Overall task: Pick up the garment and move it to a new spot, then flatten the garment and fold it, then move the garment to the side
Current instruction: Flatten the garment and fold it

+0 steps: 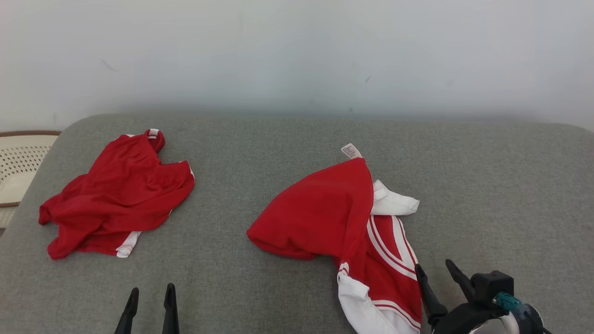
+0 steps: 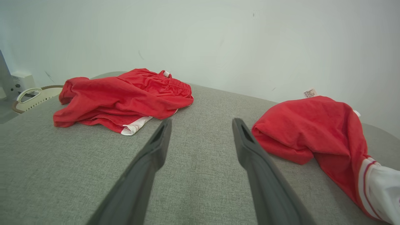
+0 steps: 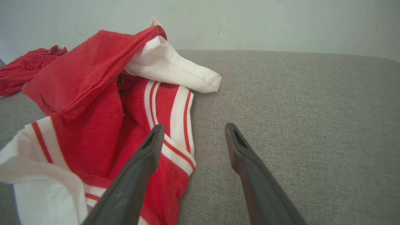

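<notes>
A crumpled red shirt with white sleeves and striped trim (image 1: 343, 222) lies right of centre on the grey padded surface (image 1: 297, 148); it also lies at the right of the left wrist view (image 2: 315, 128) and at the left of the right wrist view (image 3: 93, 103). A second red garment, bunched shorts with white trim (image 1: 116, 195) (image 2: 122, 97), lies at the far left. My right gripper (image 1: 434, 271) (image 3: 192, 129) is open just beside the shirt's lower right hem. My left gripper (image 1: 151, 294) (image 2: 201, 125) is open near the front edge, over bare fabric between the two garments.
A cream perforated basket with a brown rim (image 1: 18, 162) (image 2: 34, 95) stands off the surface's left end. A pale wall (image 1: 297, 55) runs behind the surface. A white socket box (image 2: 20, 79) sits on the wall at the left.
</notes>
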`<state>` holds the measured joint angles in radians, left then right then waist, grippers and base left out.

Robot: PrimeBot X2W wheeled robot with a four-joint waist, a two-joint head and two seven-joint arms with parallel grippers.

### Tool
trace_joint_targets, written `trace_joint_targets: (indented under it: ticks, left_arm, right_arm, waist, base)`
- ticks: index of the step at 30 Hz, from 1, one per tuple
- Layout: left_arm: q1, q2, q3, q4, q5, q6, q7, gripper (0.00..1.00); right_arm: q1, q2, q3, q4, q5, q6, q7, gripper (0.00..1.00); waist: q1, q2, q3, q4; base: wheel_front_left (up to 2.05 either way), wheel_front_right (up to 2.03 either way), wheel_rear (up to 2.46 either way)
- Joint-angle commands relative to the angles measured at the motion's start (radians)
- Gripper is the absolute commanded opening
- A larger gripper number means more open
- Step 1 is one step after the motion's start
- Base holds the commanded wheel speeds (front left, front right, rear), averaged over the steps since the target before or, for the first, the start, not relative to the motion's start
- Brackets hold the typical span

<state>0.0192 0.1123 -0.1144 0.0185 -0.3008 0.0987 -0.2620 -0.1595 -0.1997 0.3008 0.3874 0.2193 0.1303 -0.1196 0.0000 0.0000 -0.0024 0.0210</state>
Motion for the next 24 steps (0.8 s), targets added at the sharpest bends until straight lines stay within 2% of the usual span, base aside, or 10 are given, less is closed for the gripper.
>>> trace_joint_targets:
  ticks: [1, 14, 15, 16, 20, 24]
  left_arm:
    - [0.004, -0.002, -0.001, 0.001, 0.011, -0.002, -0.004, 1.00]
    - [-0.013, -0.009, -0.005, 0.011, 0.017, -0.007, -0.004, 1.00]
    - [-0.014, -0.009, -0.005, 0.012, 0.018, -0.007, -0.004, 1.00]
    - [-0.014, -0.010, -0.006, 0.013, 0.019, -0.007, -0.004, 1.00]
    - [-0.016, -0.012, -0.005, 0.014, 0.020, -0.008, -0.004, 1.00]
    - [-0.015, -0.014, -0.001, 0.017, 0.019, -0.011, -0.004, 1.00]
  right_arm:
    - [-0.016, 0.007, -0.001, 0.029, -0.001, 0.001, 0.000, 1.00]
    - [-0.161, 0.061, 0.001, 0.365, 0.001, 0.001, 0.000, 1.00]
    - [-0.173, 0.063, 0.002, 0.384, 0.003, 0.001, -0.005, 0.29]
    - [-0.184, 0.063, 0.004, 0.401, 0.004, 0.001, -0.012, 0.00]
    - [-0.214, 0.059, 0.009, 0.444, 0.004, 0.001, -0.036, 0.00]
    - [-0.276, 0.029, -0.001, 0.485, -0.002, 0.001, -0.073, 0.00]
  waist:
    - [0.0000, 0.0000, 0.004, 0.008]
    - [0.0000, 0.0000, 0.018, 0.043]
    - [0.0000, 0.0000, 0.018, 0.045]
    - [0.0000, 0.0000, 0.018, 0.047]
    - [0.0000, 0.0000, 0.018, 0.052]
    - [0.0000, 0.0000, 0.018, 0.054]
  base:
    - [0.00, 0.00, 0.00]
    - [0.00, 0.00, 0.00]
    - [0.00, 0.00, 0.00]
    - [0.00, 0.00, 0.00]
    - [0.00, 0.00, 0.00]
    - [0.00, 0.00, 0.00]
